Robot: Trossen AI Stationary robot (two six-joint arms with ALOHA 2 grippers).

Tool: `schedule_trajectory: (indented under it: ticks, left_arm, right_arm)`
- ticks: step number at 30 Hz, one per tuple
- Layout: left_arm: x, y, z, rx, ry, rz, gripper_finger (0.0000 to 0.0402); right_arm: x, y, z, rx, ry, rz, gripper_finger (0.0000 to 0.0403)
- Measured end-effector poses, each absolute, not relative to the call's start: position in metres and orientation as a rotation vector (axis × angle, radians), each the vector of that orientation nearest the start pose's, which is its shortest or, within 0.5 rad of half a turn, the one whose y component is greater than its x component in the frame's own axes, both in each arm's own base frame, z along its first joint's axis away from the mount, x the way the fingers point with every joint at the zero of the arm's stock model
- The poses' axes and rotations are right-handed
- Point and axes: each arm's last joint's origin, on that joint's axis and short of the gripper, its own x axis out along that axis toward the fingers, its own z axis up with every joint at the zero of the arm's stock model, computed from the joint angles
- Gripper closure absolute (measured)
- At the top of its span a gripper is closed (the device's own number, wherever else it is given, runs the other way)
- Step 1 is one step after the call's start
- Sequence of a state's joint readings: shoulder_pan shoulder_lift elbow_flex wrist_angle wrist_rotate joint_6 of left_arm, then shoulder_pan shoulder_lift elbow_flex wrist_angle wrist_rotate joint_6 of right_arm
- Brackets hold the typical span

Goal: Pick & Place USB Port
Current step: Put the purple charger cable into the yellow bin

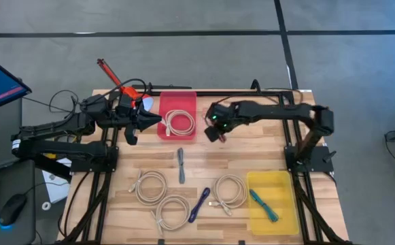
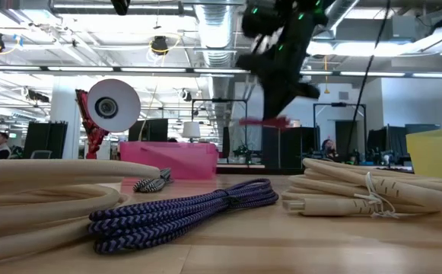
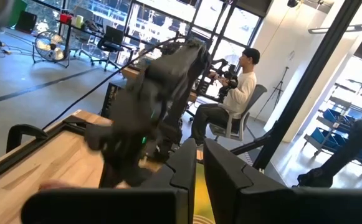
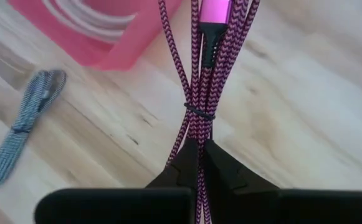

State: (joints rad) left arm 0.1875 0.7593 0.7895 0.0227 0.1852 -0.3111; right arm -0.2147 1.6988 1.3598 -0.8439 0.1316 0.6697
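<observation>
A magenta braided cable bundle [image 4: 205,74], bound by a thin tie, sits in my right gripper [image 4: 199,155], which hangs above the table's middle [image 1: 216,131], just right of the pink bin [image 1: 177,116]. In the low view the bundle [image 2: 265,120] floats well above the wood. A white coiled cable [image 1: 179,123] lies in the pink bin. My left gripper [image 1: 153,120] hovers at the bin's left side, fingers together and holding nothing; in its wrist view [image 3: 196,171] it faces the right arm. My right gripper pinches the magenta bundle between its two fingers [image 4: 182,163], on several strands just behind the tie [image 4: 197,134]. The fingers slant down from the table's right side and lie along the bundle. The bundle is lifted clear and runs forward past the fingertips, its plug [image 4: 215,9] ahead.
On the near half of the table lie a grey braided cable [image 1: 181,165], a purple one [image 1: 199,204] and three beige coils [image 1: 149,185]. A yellow bin [image 1: 272,201] at the near right holds a teal cable. A person sits beyond the table [image 3: 237,93].
</observation>
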Motion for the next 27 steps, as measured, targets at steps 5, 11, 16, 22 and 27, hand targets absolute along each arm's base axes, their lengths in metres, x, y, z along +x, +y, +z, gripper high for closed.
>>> schedule_trajectory:
  ticks: [5,11,16,22,27]
  left_arm:
    - [0.166,0.026,0.358,-0.301,-0.052,-0.006,0.0372]
    - [0.166,0.026,0.358,-0.301,-0.052,-0.006,0.0372]
    - [0.166,0.026,0.358,-0.301,-0.052,-0.006,0.0372]
    - [0.166,0.026,0.358,-0.301,-0.052,-0.006,0.0372]
    - [0.166,0.026,0.358,-0.301,-0.052,-0.006,0.0372]
  right_arm:
    - [0.303,-0.069,0.290,0.637,0.983,-0.686,0.0402]
    - [0.266,-0.044,0.323,0.675,0.976,-0.666,0.0403]
    - [0.239,-0.013,0.339,0.712,1.008,-0.634,0.0403]
    - [0.210,0.026,0.350,0.781,1.049,-0.607,0.0403]
    - [0.195,0.057,0.354,0.837,1.064,-0.563,0.0403]
